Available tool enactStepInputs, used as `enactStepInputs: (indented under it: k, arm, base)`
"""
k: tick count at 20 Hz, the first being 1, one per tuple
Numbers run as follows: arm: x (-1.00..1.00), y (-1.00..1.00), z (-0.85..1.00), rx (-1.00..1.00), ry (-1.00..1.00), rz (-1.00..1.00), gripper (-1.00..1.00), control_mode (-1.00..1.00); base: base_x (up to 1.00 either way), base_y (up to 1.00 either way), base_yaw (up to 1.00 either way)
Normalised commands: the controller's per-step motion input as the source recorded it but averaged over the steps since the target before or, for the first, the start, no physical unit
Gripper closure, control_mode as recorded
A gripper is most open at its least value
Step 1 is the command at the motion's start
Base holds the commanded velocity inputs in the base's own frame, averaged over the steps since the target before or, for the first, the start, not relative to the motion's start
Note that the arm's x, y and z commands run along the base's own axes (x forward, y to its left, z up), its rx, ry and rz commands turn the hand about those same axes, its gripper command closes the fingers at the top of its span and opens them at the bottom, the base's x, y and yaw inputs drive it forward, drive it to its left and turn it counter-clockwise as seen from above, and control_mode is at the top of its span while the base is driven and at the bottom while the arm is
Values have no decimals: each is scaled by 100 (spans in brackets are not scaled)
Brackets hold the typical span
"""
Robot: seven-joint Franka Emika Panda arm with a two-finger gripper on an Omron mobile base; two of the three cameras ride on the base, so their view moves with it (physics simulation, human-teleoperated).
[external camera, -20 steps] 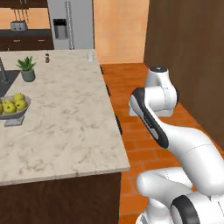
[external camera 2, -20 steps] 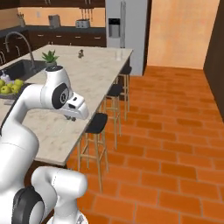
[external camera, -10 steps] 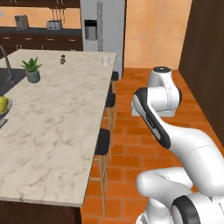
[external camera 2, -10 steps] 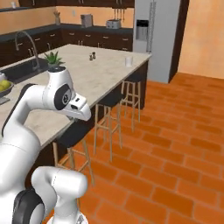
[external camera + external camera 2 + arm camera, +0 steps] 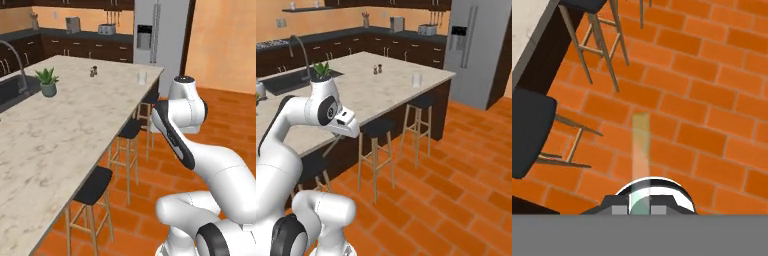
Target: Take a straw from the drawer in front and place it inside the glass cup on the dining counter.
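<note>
My gripper (image 5: 640,208) is shut on the straw (image 5: 640,146), a thin pale stick that points away from the hand over the orange brick floor. Seen from the right base, the hand (image 5: 345,125) hangs folded close to the arm, beside the dining counter (image 5: 387,85). The glass cup (image 5: 142,76) stands near the far corner of the beige marble counter (image 5: 70,117), and it also appears as the small clear glass cup (image 5: 416,79) in the right base view. The drawer is out of view.
Dark bar stools (image 5: 92,186) (image 5: 378,128) line the counter's side over the brick floor (image 5: 456,200). A potted plant (image 5: 47,81), two small shakers (image 5: 92,72) and a faucet (image 5: 17,62) are on the counter. A steel fridge (image 5: 476,50) stands at the back.
Both base views have swung and shifted along the counter, so the camera moved. The stools and the counter's far end with the glass cup now show. The arm keeps its folded pose.
</note>
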Motion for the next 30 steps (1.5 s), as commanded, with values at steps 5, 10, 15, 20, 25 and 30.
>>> enactStepInputs:
  k: [5,10,15,20,25,30]
  arm:
    - [0,0,0,0,0,0,100,100]
    - [0,0,0,0,0,0,100,100]
    - [0,0,0,0,0,0,100,100]
    - [0,0,0,0,0,0,100,100]
    - [0,0,0,0,0,0,100,100]
    - [0,0,0,0,0,0,100,100]
  base:
    - [64,-100,45]
    - [62,-99,48]
    - [56,-99,49]
    - [55,-99,49]
    - [51,-100,47]
    - [53,-100,48]
